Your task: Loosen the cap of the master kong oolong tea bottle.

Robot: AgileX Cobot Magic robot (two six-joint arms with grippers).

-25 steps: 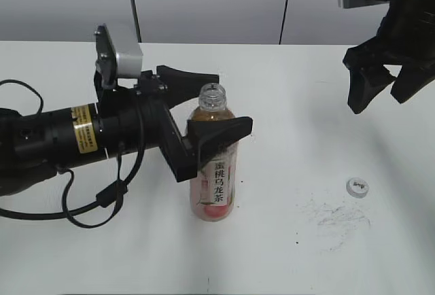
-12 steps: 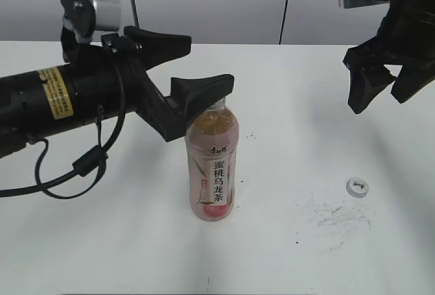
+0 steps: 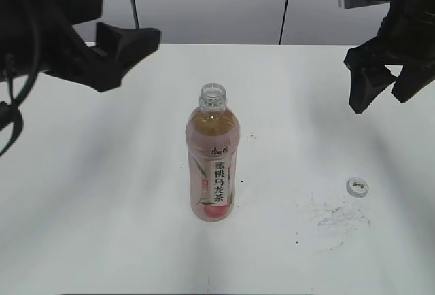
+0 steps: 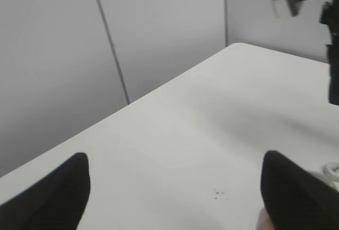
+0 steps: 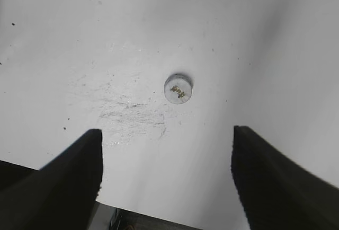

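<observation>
Both sets of jaws stand spread and empty: your left gripper (image 3: 129, 43) hangs high over the far left of the white counter (image 3: 102, 193), your right gripper (image 3: 384, 81) high at the far right. Below the right jaws the small round white-grey ribbed plastic cap (image 5: 178, 88) lies flat on the counter, a dark mark on its top, well apart from the slim clear plastic master kong oolong tea bottle (image 3: 213, 166), which stands upright mid-counter with its threaded neck bare. By that look the loosening is done, so your best step is to keep both arms clear and avoid knocking the open, nearly full bottle. The bottle wall is thin and glossy, its pink peach label smooth; the cap's ribbing would grip well. Faint grey scuffs (image 5: 127, 111) mark the matte counter beside the cap.
</observation>
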